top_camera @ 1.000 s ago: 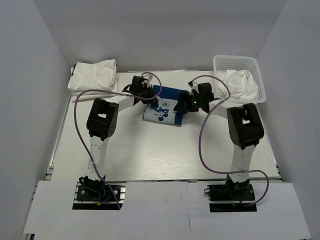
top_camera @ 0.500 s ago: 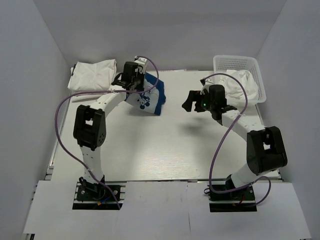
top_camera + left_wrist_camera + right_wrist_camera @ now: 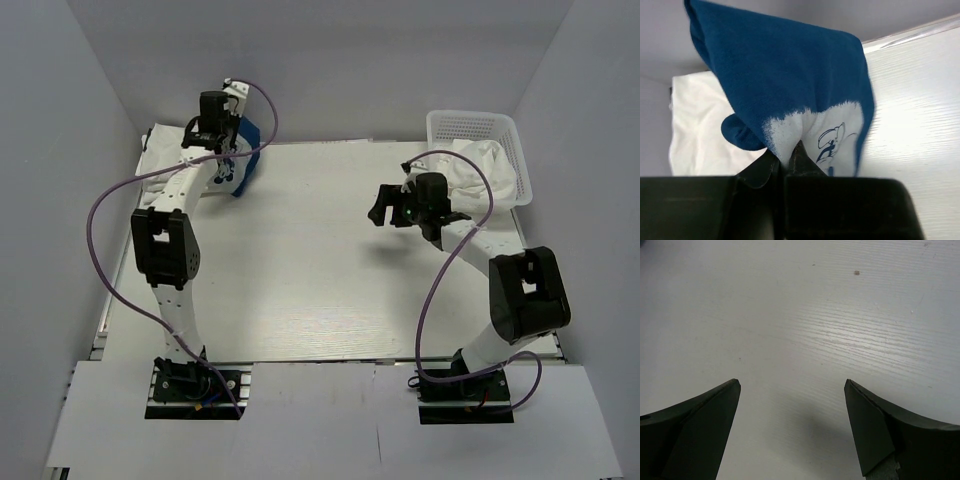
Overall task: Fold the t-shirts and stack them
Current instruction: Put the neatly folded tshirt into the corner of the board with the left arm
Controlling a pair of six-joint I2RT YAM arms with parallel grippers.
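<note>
- The left arm is stretched from its near base up to the far left corner, its elbow block over the left side of the table [image 3: 320,290]
- The left gripper [image 3: 222,152] sits high at that corner, jaws pinched tight on the blue tee [image 3: 246,160]
- In the left wrist view the left gripper [image 3: 791,150] bites a white printed part of the blue tee [image 3: 790,75], and the rest of the cloth hangs bunched and folded beyond it
- The blue tee hangs off the fingers over the right edge of the white pile [image 3: 695,125] and the far left of the table; whether it touches the pile I cannot tell
- From above, the white pile [image 3: 160,145] lies in the far left corner, largely hidden by the left arm
- The right arm is bent, its elbow block near the right edge and its forearm reaching left and far
- The right gripper [image 3: 378,207] hovers above the right-centre of the table, jaws spread wide with nothing between them
- The right wrist view shows the right gripper [image 3: 791,384] over bare tabletop with its shadow beneath
- Just right of and beyond it stands the basket [image 3: 470,122] in the far right corner, with a crumpled white tee [image 3: 482,165] spilling over its near side
- Purple cables [image 3: 105,235] loop off both arms, apart from the cloth
</note>
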